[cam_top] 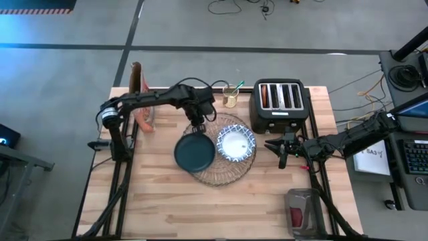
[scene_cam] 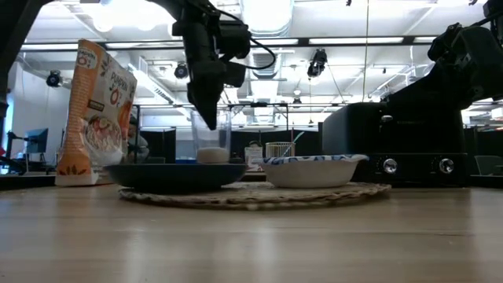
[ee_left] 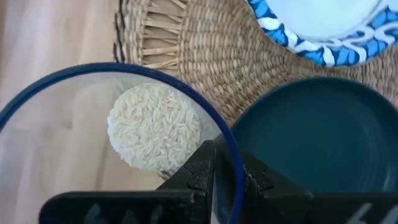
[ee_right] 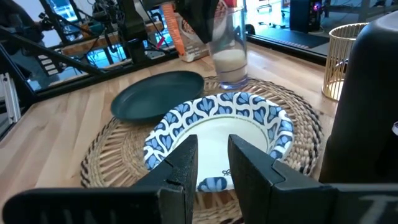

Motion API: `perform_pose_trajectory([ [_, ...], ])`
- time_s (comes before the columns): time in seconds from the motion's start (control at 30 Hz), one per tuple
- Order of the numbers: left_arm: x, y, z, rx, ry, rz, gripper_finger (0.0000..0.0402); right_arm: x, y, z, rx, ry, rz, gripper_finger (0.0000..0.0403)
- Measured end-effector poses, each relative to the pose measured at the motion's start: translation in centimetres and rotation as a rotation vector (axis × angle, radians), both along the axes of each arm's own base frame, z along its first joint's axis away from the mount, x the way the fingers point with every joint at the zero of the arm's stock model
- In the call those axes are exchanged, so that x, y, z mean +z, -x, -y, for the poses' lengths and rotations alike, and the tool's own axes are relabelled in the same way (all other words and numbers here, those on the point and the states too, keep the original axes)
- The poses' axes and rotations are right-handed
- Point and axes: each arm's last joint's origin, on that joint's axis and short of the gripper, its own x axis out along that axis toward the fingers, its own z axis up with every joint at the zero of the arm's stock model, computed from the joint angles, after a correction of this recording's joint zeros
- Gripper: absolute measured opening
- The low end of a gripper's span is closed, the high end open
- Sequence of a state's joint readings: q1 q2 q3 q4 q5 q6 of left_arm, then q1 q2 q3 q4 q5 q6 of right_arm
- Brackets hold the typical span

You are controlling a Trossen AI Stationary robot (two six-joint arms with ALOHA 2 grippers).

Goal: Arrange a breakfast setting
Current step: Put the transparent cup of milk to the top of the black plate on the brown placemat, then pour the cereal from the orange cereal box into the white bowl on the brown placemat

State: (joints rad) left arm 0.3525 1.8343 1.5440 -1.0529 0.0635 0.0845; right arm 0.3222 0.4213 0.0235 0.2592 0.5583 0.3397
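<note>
On the wooden worktop point(cam_top: 200, 207) lies the round tan woven placemat point(cam_top: 227, 175), roughly at the centre. The dark teal plate point(cam_top: 194, 153) sits on the placemat's left part, its left edge hanging over the mat's rim, and the blue-and-white patterned bowl point(cam_top: 236, 143) sits on the right part, just beside the plate. The left gripper point(ee_left: 225, 177) is clamped on the rim of the small clear glass point(ee_left: 118, 143), one finger inside the wall and one outside; the glass has a blue-looking rim and holds a layer of white rice point(ee_left: 154, 127) at its bottom. In the low view the glass point(scene_cam: 211, 135) stands upright behind the plate point(scene_cam: 177, 174) at the far left edge of the placemat point(scene_cam: 259, 195), but whether its base touches the mat cannot be told. The right gripper point(ee_right: 213, 163) hovers just to the right of the bowl point(ee_right: 217, 134), near the front of the black toaster point(cam_top: 279, 104), its fingers slightly apart and holding nothing. Far left on the worktop stands a cereal bag point(scene_cam: 96, 114), and a gold wire cup point(cam_top: 231, 98) stands at the far edge, left of the toaster.
</note>
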Motion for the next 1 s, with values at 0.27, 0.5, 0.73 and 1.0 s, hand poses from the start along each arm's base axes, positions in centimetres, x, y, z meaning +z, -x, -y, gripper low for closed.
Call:
perform_pose_trajectory([
  [0.27, 0.1, 0.0, 1.7, -0.017, 0.024, -0.040, 0.0017, 0.0, 0.0, 0.0, 0.000, 0.000, 0.000, 0.0079],
  [0.5, 0.2, -0.1, 2.2, -0.003, 0.051, -0.035, 0.0035, 0.0, 0.0, 0.0, 0.000, 0.000, 0.000, 0.0079],
  [0.73, 1.8, 0.7, 2.7, 0.015, 0.052, 0.002, 0.0090, 0.0, 0.0, 0.0, 0.000, 0.000, 0.000, 0.0079],
  [1.0, 4.4, 1.9, 3.2, 0.013, 0.026, 0.093, 0.0127, 0.0, 0.0, 0.0, 0.000, 0.000, 0.000, 0.0079],
])
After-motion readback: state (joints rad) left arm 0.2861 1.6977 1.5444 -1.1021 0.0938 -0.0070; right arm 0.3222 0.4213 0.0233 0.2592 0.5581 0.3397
